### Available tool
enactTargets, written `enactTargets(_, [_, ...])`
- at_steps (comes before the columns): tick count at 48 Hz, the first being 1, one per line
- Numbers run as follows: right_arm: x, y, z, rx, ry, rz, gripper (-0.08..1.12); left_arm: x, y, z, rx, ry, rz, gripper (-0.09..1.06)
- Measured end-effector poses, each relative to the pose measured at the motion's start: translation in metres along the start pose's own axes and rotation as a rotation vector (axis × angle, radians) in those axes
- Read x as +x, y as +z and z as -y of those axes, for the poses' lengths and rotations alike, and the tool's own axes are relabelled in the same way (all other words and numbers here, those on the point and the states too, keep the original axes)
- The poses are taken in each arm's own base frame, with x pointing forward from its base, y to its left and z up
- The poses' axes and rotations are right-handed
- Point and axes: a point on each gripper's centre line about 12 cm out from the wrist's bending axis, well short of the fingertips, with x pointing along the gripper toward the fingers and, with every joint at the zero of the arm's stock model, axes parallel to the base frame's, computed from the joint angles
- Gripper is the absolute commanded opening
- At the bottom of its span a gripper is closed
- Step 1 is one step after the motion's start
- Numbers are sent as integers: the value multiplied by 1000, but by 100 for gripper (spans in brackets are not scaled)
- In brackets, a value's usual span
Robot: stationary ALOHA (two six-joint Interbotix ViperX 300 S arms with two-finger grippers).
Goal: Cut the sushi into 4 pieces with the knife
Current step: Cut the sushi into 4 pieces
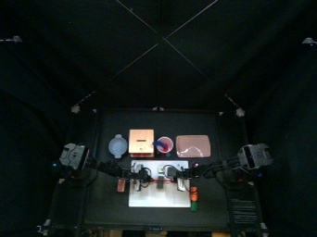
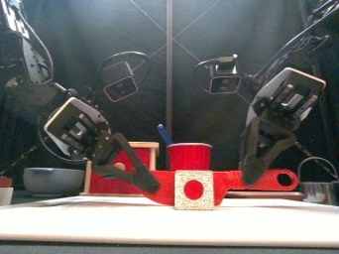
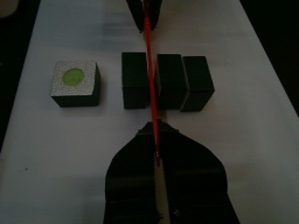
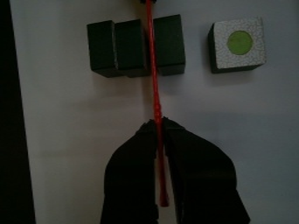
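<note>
The white cutting board [image 1: 158, 198] lies near the worktop's front. On it is the sushi roll [image 2: 195, 190] — three dark green blocks, two joined and the third parted from them by the knife, long axis near to far, pale speckled end face toward the front. A fourth piece [image 3: 73, 81] lies apart off the far end, face up. The red knife [image 2: 232, 181] crosses the roll left to right, and the left end effector [image 3: 149, 131] and right end effector [image 4: 156, 127] each clamp one end of it. Farther back, left to right, are a blue-grey bowl [image 2: 51, 181], a wooden box [image 1: 143, 143] — partly hidden by the left arm — a red cup [image 2: 189, 156] holding a blue knife [image 2: 163, 133], and a pink tray [image 1: 195, 145].
</note>
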Motion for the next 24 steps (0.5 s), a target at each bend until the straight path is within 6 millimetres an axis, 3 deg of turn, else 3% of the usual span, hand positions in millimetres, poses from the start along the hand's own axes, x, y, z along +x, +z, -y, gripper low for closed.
enactTargets(24, [-2, 3, 15, -1, -30, -1, 11, 1, 4, -13, -8, 23, 9, 30])
